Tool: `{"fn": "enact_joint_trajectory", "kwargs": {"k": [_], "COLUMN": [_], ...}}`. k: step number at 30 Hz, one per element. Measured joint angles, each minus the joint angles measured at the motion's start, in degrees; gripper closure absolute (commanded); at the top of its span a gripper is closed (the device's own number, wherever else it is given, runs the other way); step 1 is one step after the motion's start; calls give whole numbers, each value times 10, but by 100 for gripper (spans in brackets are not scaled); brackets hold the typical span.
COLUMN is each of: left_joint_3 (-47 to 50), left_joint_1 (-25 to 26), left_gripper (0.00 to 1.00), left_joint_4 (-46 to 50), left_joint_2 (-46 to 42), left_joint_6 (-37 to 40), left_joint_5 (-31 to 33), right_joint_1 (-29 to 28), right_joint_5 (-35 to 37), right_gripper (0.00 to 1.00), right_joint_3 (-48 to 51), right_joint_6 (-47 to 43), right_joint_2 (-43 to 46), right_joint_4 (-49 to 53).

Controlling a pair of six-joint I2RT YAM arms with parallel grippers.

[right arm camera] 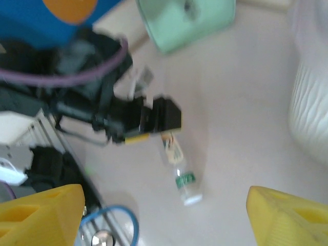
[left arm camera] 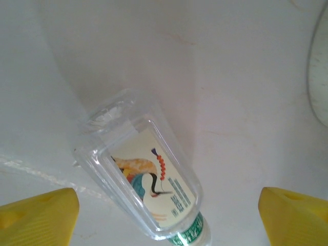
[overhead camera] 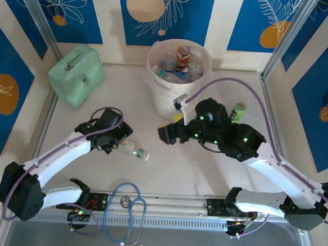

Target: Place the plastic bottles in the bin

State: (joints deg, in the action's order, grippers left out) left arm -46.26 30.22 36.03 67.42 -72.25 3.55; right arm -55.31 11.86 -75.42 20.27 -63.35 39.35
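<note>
The left gripper has its jaws wide apart. One yellow fingertip sits at the 8 o'clock corner of the left wrist view and the other at 4 o'clock. Between them, touching neither, a clear bottle lies on its side on the white table. It has a bird picture on its label, and its green-banded neck points to 5 o'clock. In the top view this gripper hangs over the base end of that bottle, a little to the 9 o'clock side of the table's middle.

The right gripper is also spread, with bare table between its yellow fingertips. Its blurred wrist view looks across at the same bottle and at the left gripper's dark body. From above, the right gripper hovers near the table's middle, just at the 6 o'clock side of the bin.

The bin stands at the table's 12 o'clock edge and holds a heap of bottles. A green can stands just at its 4 o'clock side. A mint pouch rests at 10 o'clock, and a stethoscope at 6 o'clock.
</note>
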Motion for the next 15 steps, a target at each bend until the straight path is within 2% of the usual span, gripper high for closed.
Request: {"fn": "enact_joint_trajectory", "kwargs": {"k": [5, 10, 15], "left_joint_3": [-23, -30, -30], "left_joint_1": [3, 5, 6], "left_gripper": [6, 4, 10], "left_joint_4": [11, 10, 4], "left_joint_2": [40, 87, 124], "left_joint_6": [-10, -10, -10], "left_joint_5": [23, 31, 41], "right_joint_1": [-6, -4, 0], "right_joint_5": [3, 3, 2], "right_gripper": [16, 17, 17], "right_joint_3": [63, 77, 78], "right_joint_6": [37, 58, 71], "right_joint_2": [2, 24, 31], "right_joint_4": [25, 22, 16]}}
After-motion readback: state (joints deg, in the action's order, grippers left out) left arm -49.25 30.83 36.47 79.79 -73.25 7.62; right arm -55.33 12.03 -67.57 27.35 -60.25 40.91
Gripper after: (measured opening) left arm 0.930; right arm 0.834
